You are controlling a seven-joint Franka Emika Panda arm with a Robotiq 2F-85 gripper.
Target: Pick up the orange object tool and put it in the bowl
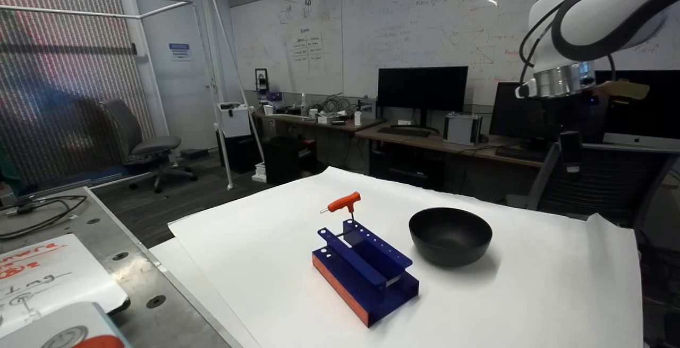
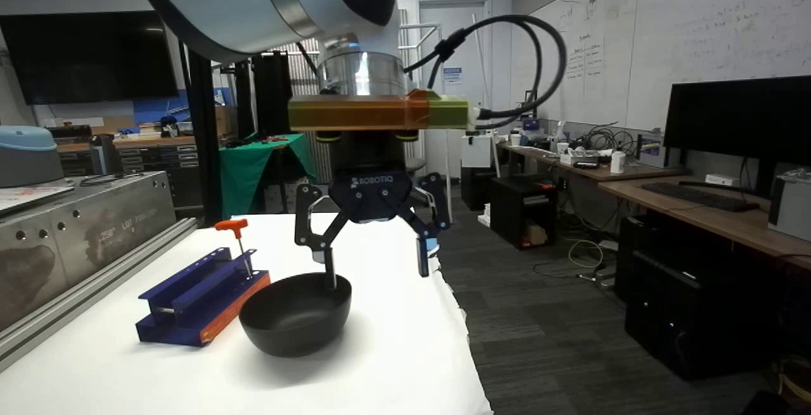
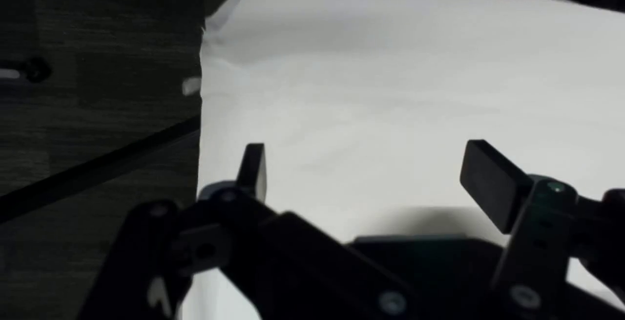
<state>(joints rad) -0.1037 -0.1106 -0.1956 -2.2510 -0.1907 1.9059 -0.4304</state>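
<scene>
Progress: judged to be at its outset. Done: neither the pick nor the placing, as far as can be seen. Left: approach, grasp, lift clear, carry, release into the bowl.

Gripper (image 2: 377, 269): one, Robotiq, pointing down. Fingers spread wide, nothing between them. Hangs above the white sheet (image 3: 351, 90); wrist view takes in mostly sheet and dark floor (image 3: 122, 41), with neither tool nor bowl to be made out.

Bowl (image 2: 291, 336): one, round, matte black. Lower than the gripper and off to one side, between it and the blue rack (image 1: 353, 257). Tool not in it.

Orange tool (image 1: 345, 202): one, T-shaped, well apart from the gripper, on the bowl's side and farther off than the bowl. Stands in the end of the blue rack. Handle: bright orange-red crossbar, smooth-looking. Shaft: slim, dark, running down from the handle; slightly tilted in an exterior view. Short metal tip projecting from one end of the crossbar. Depth of the shaft in the rack: cannot be told. Handling, by judgement: light and rigid; crossbar proud of the rack, the likeliest place to grip; a mostly upward pull probably needed.
</scene>
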